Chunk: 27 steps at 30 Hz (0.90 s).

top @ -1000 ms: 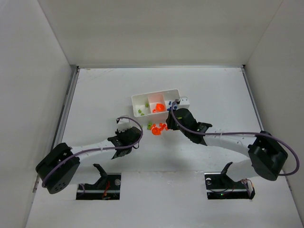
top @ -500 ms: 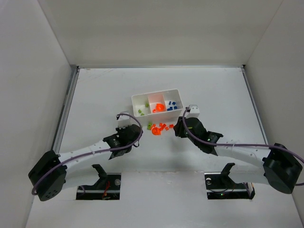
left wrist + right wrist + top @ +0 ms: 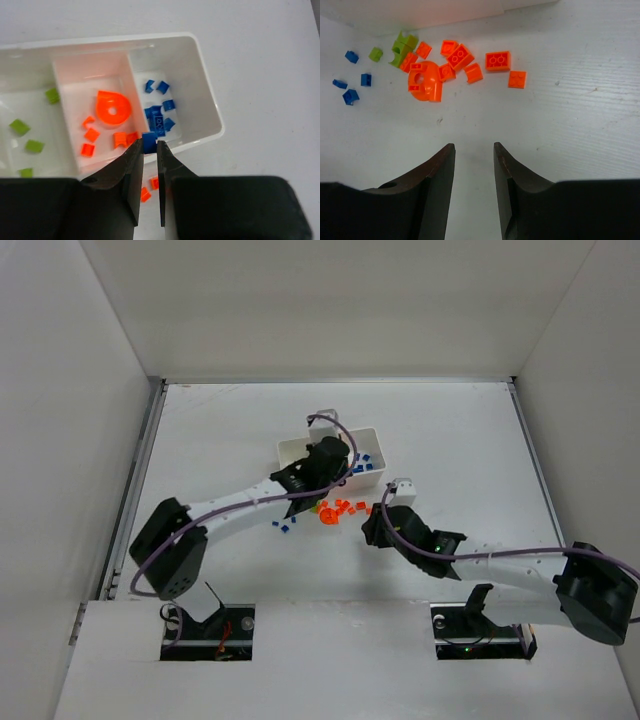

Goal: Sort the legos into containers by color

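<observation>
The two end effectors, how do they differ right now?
The left end effector is shut on a blue lego; the right end effector is open and empty. The left end effector hangs over the white tray; the right end effector hangs over the table, short of the loose orange legos. Both have two dark fingers.

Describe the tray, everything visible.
The tray is white, glossy, thin-walled plastic: one rectangle split into three square compartments in a row. It sits flat on the table. In the left wrist view, left holds green bricks, middle orange bricks with a round holed piece, right blue bricks. The left gripper hangs over its near wall, pinching a blue brick.
</observation>
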Each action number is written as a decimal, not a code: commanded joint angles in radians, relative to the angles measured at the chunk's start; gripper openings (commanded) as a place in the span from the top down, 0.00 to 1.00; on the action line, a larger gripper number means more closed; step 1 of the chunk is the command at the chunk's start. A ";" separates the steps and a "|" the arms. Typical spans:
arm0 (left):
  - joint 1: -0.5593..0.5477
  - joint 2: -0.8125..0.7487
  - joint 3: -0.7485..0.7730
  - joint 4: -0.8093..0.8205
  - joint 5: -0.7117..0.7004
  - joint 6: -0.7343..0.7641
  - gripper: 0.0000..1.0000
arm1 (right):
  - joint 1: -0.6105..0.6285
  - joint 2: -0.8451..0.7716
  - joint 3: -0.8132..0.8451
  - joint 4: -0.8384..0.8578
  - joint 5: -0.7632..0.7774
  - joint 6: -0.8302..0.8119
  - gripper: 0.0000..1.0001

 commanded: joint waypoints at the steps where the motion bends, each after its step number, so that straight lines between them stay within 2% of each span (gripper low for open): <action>1: 0.019 0.117 0.133 0.085 0.114 0.046 0.91 | 0.032 -0.033 -0.015 0.030 0.042 0.038 0.58; 7: 0.047 0.311 0.302 0.099 0.183 0.031 0.88 | 0.046 -0.073 -0.033 0.010 0.054 0.061 0.58; 12: 0.060 0.349 0.331 0.102 0.194 0.016 0.68 | 0.048 -0.067 -0.033 0.017 0.045 0.069 0.58; 14: 0.062 0.322 0.303 0.110 0.186 0.017 0.64 | 0.048 -0.034 -0.021 0.034 0.039 0.060 0.58; 18: 0.086 0.250 0.215 0.128 0.183 0.013 0.65 | 0.059 0.037 0.013 0.059 0.032 0.053 0.58; 23: 0.116 0.101 0.005 0.159 0.166 -0.013 0.66 | 0.069 0.157 0.074 0.111 0.008 0.026 0.58; 27: 0.145 -0.046 -0.172 0.160 0.148 -0.026 0.67 | 0.091 0.262 0.134 0.125 -0.001 0.014 0.51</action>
